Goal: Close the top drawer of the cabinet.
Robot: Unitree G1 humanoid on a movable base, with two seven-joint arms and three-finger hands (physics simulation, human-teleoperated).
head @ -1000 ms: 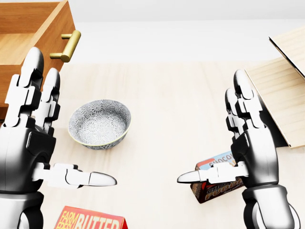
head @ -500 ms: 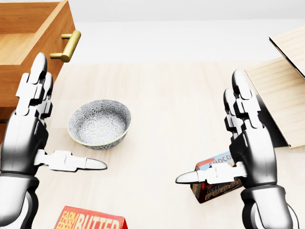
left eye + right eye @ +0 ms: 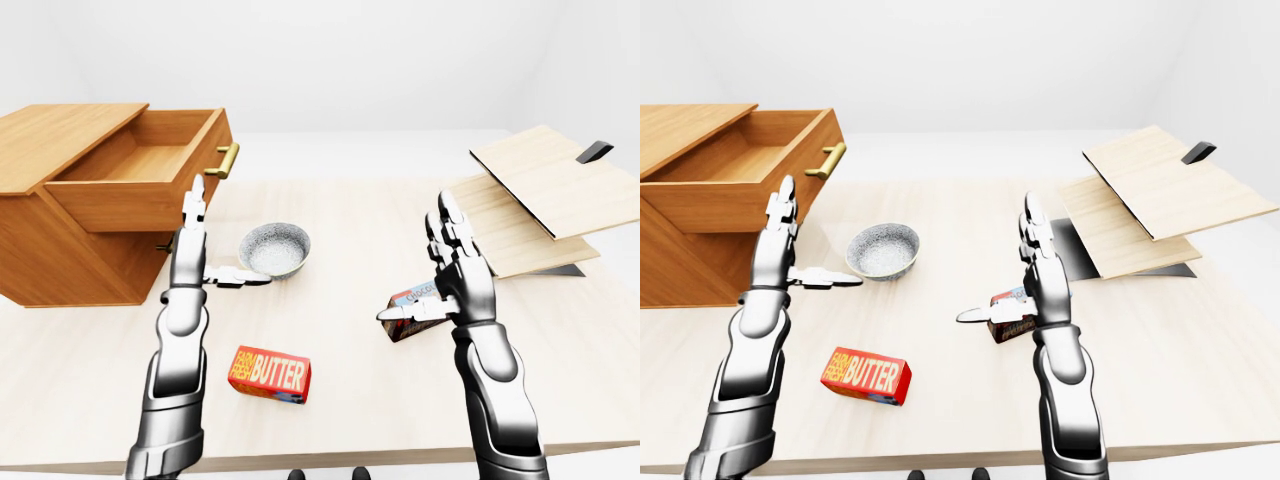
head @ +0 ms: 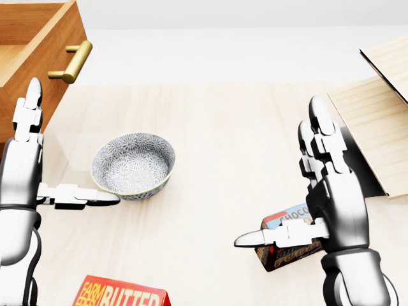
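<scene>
Top drawer [image 3: 150, 175] of a wooden cabinet [image 3: 70, 240] is seen pulled well out, at the upper left of the left-eye view. Its inside appears bare wood. A brass handle [image 3: 226, 159] is fixed on the drawer's face, which is turned toward the middle of the pale wooden table [image 3: 340, 400] on which the cabinet stands.

The left hand [image 3: 195, 255] is raised just beside the drawer's face, below the handle, with its fingers [image 3: 195, 200] held straight and pointing up and the thumb stretched sideways toward a patterned bowl [image 3: 275, 249]. Nothing is gripped; whether the fingers touch the drawer cannot be told.

The right hand [image 3: 1035, 280] is held upright near the middle of the table, well apart from the cabinet. Its fingers are also spread and straight, with the thumb pointing to the view's left, and nothing is grasped. A small chocolate box [image 4: 290, 245] lies on the table partly hidden by this hand.

A red butter box [image 3: 270, 374] lies on the table near the bottom of the view, between the two arms. At the right, pale wooden boards [image 3: 540, 200] are stacked loosely, with a dark handle [image 3: 595, 151] showing at the far edge.
</scene>
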